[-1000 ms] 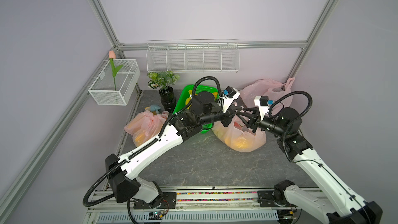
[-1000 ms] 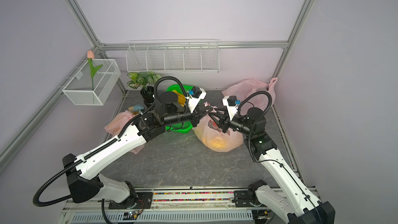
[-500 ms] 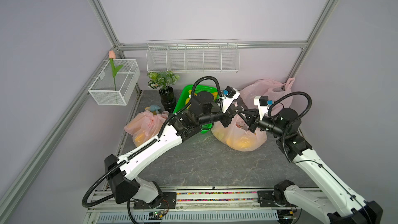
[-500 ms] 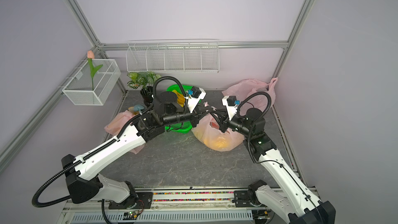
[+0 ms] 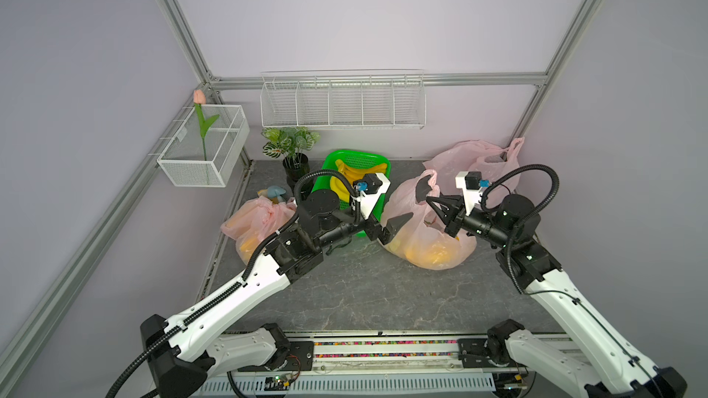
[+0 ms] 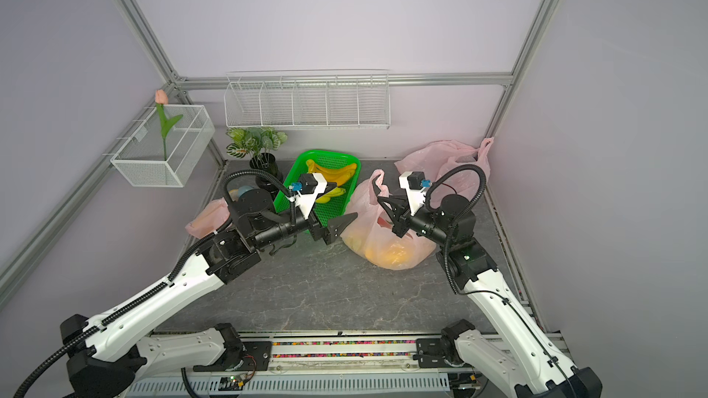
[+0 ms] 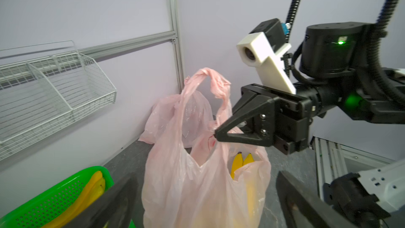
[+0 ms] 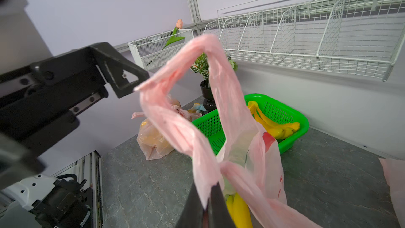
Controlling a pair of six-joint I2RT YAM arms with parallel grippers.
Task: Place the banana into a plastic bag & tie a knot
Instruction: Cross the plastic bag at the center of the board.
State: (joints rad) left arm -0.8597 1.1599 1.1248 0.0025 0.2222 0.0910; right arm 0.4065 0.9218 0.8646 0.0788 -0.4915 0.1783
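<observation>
**Now the handle loop stands up, ready for threading**

Bananas (image 7: 237, 164) sit down inside the plastic bag (image 5: 429, 246), which rests on the grey table (image 5: 364, 292) just beside the green basket (image 5: 358, 153). To my eye, tying the knot is the step in hand.

The right gripper (image 7: 215, 134) has its fingers pressed together on the pink film where the handle strands gather. One handle loop (image 8: 197, 47) rises upright from that pinch. The left gripper (image 5: 396, 228) has its fingers spread wide and holds nothing. One fingertip (image 8: 126, 91) is just beside the loop's corner, and I can't tell whether it touches.

Done well, I'd say, the right hand's pinch is steady and the film taut. The left reaches through the loop, closes low on the loose strand and draws slowly, since thin plastic slips and the bag could tip.
</observation>
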